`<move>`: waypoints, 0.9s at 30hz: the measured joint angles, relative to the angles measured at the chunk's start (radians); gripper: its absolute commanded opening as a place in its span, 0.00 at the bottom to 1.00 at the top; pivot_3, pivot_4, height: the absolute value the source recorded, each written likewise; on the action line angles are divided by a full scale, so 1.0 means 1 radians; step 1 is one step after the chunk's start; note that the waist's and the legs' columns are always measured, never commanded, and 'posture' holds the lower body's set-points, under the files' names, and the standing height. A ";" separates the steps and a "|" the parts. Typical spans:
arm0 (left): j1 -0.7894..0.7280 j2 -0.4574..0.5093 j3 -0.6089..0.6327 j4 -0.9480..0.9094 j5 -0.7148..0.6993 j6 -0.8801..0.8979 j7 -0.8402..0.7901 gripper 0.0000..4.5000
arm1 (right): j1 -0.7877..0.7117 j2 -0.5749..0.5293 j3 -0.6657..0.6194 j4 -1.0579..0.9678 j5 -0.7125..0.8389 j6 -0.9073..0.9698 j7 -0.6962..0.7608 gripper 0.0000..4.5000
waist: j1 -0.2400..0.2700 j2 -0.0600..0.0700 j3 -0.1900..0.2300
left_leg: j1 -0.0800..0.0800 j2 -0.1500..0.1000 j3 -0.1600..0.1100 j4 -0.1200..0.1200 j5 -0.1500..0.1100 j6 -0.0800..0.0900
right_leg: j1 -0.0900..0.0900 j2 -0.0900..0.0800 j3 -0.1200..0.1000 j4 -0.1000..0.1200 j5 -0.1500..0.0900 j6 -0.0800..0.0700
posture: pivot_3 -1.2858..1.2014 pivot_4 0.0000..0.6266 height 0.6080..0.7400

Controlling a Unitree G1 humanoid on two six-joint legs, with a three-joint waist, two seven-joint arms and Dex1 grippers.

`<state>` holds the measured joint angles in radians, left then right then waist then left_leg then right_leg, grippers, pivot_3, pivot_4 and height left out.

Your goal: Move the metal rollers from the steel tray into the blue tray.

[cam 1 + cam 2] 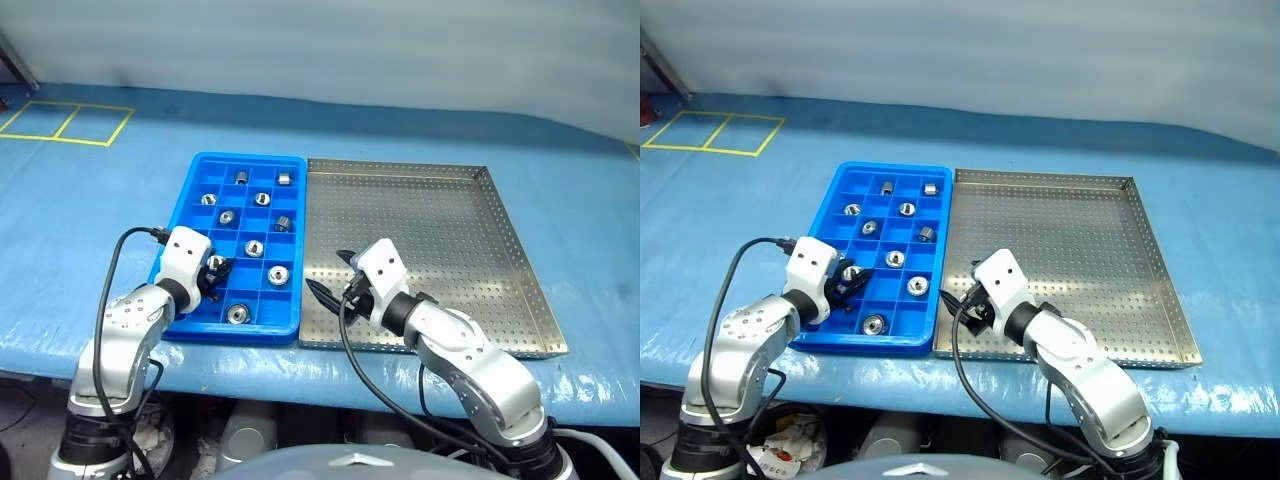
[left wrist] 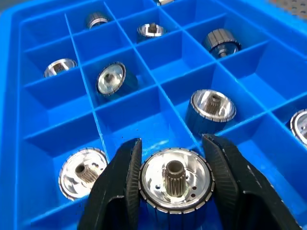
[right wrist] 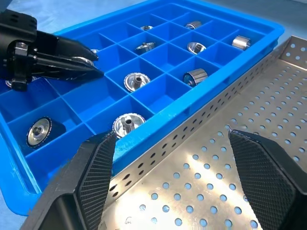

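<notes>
Nearly home here: the blue tray [image 1: 245,240] on the left already carries a roller in a good number of its square compartments, and the perforated floor of the steel tray [image 1: 440,250] to its right shows no roller left on it, as far as the head views reach.

Start on the left. The left gripper [image 2: 173,184] is low over the near-left corner of the blue tray, angled forward and down, its two black fingers [image 2: 120,184] pinched on the knurled sides of one metal roller [image 2: 176,181], splined bore facing the wrist camera. That roller sits over the front compartments, with another roller [image 2: 82,172] lying in the cell just beside it. By my read it is the last one to place, and what remains is lowering it into a free cell and letting go.

Across to the right. The right gripper [image 3: 168,177] hovers over the near-left corner of the steel tray, pointing towards the blue tray's wall, fingers [image 3: 96,175] spread wide with nothing between them. Bare perforated metal lies beneath it.
</notes>
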<state>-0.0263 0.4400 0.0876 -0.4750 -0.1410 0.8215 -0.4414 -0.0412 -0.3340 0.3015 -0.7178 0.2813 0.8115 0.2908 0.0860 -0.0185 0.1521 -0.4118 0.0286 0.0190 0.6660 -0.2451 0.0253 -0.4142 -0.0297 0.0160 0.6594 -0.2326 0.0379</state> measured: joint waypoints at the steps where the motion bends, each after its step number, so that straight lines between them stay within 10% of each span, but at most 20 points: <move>1: 0.000 0.001 0.000 0.001 -0.001 -0.001 0.000 0.37 | 0.004 0.003 0.000 0.000 0.000 0.000 -0.003 0.88 | 0.000 0.000 0.000 | 0.000 0.000 0.000 0.000 0.000 0.000 | 0.000 0.000 0.000 0.000 0.000 0.000 | 0.61 0.24 1.00; 5: 0.000 0.001 0.001 0.002 -0.018 0.001 0.002 0.37 | 0.012 0.003 0.000 -0.002 -0.001 0.000 -0.009 0.88 | -0.001 0.000 0.000 | 0.000 0.000 0.000 0.000 0.000 0.000 | 0.000 0.000 0.000 0.000 0.000 0.000 | 0.60 0.24 1.00; 13: -0.009 -0.008 0.051 0.000 -0.135 0.037 -0.029 0.99 | 0.027 0.005 -0.008 -0.026 -0.001 0.005 -0.022 0.88 | -0.003 0.000 0.000 | 0.000 0.000 0.000 0.000 0.000 0.000 | 0.000 0.000 0.000 0.000 -0.001 0.000 | 0.60 0.24 1.00; 27: -0.167 -0.009 0.062 -0.033 -0.297 -0.064 -0.084 0.99 | 0.107 -0.030 -0.156 -0.095 0.016 0.009 -0.035 0.88 | -0.014 0.000 0.000 | 0.000 -0.001 0.000 0.000 0.000 0.000 | 0.000 0.000 0.000 0.000 -0.001 0.000 | 0.57 0.24 1.00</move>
<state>-0.1931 0.4312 0.1500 -0.5077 -0.4378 0.7576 -0.5255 0.0658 -0.3644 0.1459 -0.8132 0.2969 0.8205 0.2559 0.0720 -0.0185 0.1522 -0.4120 0.0280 0.0194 0.6658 -0.2451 0.0252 -0.4141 -0.0299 0.0159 0.6590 -0.2332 0.0380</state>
